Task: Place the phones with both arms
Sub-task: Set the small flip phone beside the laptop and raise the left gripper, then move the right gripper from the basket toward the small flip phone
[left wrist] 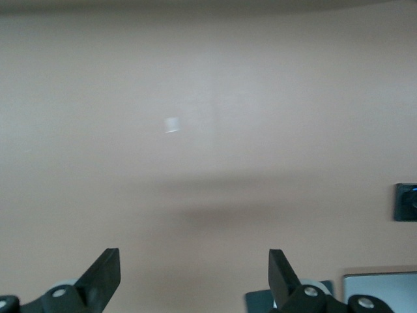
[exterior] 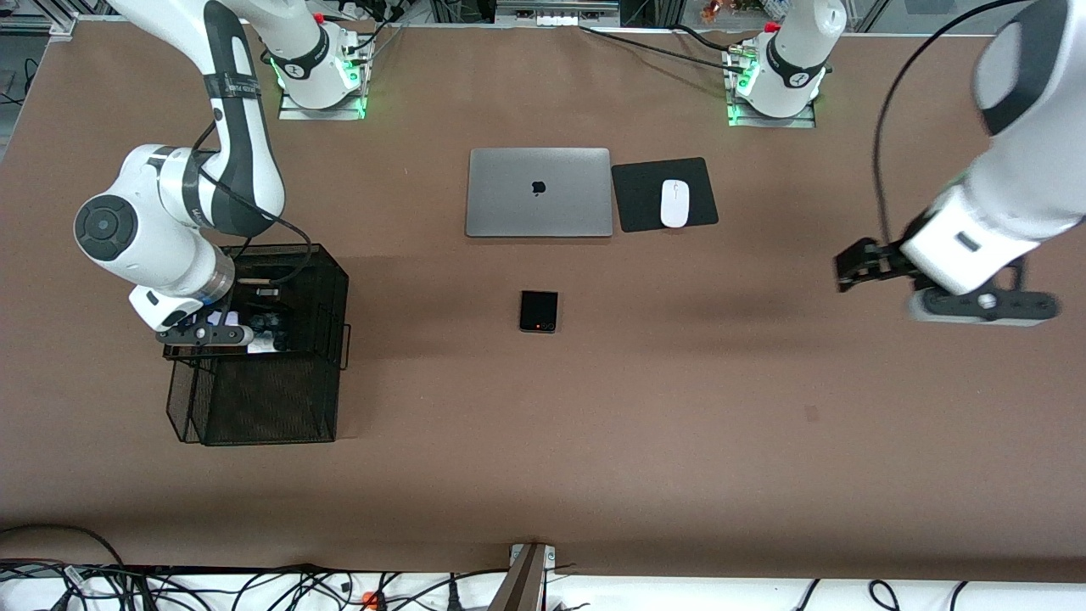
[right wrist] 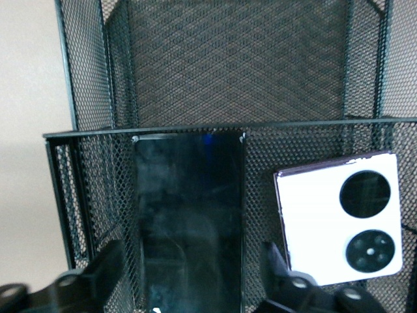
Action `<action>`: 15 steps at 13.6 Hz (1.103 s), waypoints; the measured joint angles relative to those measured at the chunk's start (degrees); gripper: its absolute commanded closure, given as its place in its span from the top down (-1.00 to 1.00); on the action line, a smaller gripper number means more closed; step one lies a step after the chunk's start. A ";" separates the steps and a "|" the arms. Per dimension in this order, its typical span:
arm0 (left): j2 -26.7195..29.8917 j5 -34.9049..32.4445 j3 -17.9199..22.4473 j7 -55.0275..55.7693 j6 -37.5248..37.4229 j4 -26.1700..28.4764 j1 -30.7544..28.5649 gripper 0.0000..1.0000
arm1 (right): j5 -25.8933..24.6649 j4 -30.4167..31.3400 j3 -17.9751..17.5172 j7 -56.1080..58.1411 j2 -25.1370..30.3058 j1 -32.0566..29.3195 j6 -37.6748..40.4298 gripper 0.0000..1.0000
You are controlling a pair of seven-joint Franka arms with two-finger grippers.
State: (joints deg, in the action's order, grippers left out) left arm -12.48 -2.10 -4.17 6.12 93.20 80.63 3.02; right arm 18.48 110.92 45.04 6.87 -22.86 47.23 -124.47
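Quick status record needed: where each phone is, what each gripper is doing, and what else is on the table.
long black phone: in the mesh basket, between the open fingers of the right gripper
white phone: in the same basket, beside the long one
small black phone: on the table, nearer the front camera than the laptop
left gripper: open, empty, over bare table at its end
mouse: on a black pad beside the laptop

White jointed arms (exterior: 182, 204), black cables, black tools
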 measured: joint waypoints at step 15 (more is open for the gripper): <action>14.98 0.02 5.39 -8.65 6.95 19.27 0.01 1.00 | 3.78 -6.72 -7.06 -27.66 5.88 4.87 9.99 1.00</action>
State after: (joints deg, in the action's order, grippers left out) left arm 2.50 -2.08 1.22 -2.54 100.15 99.89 3.03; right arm 22.26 104.20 37.98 -20.80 -16.98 52.10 -114.48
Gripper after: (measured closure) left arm 0.000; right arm 0.000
